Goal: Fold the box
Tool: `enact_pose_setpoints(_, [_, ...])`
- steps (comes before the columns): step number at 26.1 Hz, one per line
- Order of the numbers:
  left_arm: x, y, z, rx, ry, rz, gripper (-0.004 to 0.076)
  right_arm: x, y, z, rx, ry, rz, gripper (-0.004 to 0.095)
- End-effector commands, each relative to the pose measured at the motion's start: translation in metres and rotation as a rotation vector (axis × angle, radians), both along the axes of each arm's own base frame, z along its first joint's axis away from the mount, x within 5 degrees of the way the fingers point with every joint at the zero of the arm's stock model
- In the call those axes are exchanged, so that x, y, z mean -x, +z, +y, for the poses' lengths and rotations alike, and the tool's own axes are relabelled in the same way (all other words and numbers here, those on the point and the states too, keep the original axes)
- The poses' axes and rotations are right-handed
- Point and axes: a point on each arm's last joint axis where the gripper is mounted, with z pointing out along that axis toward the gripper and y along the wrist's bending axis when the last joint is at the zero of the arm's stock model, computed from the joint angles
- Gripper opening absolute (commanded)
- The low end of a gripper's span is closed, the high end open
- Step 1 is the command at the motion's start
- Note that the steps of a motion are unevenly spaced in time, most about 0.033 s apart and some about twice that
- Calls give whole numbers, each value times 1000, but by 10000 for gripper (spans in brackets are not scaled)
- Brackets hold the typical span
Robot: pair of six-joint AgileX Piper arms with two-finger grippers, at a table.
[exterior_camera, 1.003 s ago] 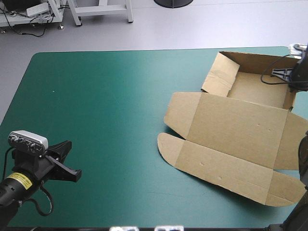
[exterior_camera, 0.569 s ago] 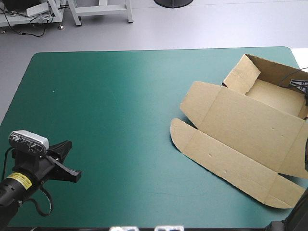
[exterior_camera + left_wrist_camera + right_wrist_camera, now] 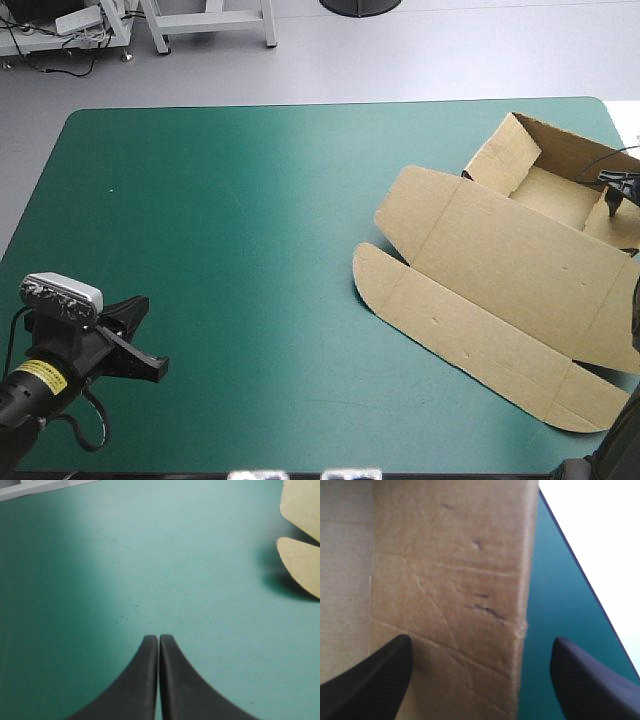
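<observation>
Right wrist view shows the right gripper (image 3: 482, 647) spread wide astride a raised wall of the brown cardboard box (image 3: 450, 580) at the right edge of the teal-green table (image 3: 220, 220), where a skewed pinch might push it off, while the left gripper (image 3: 159, 640) is pressed closed, empty.

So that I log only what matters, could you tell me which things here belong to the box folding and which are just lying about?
In the job: box; right gripper, jaws open, a box wall between them.
Lying about: left gripper, jaws shut, apart from the box; teal-green table cover.
</observation>
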Motion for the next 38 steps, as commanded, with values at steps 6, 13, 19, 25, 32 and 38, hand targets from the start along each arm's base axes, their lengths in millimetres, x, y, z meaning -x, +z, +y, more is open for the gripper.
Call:
enact_pose_setpoints(6, [-1,12,-1,-8,-26,-88,-6,43,104,19,72,41,-236,722])
enact_pose_setpoints(13, [8,20,2,35,-27,-234,-6,99,169,151,-84,464,-494,621])
enact_pose_setpoints(19, [21,-2,6,42,-30,-214,-6,176,172,237,-154,742,-672,599])
enact_pose_setpoints(25, [27,-27,8,68,-32,-213,-6,261,138,262,-273,915,-836,582])
enact_pose_setpoints(32, [36,-42,8,140,-46,-218,-6,322,43,236,-307,942,-866,426])
enact_pose_setpoints(38, [40,-52,7,161,-54,-187,-6,346,3,221,-319,920,-895,-26])
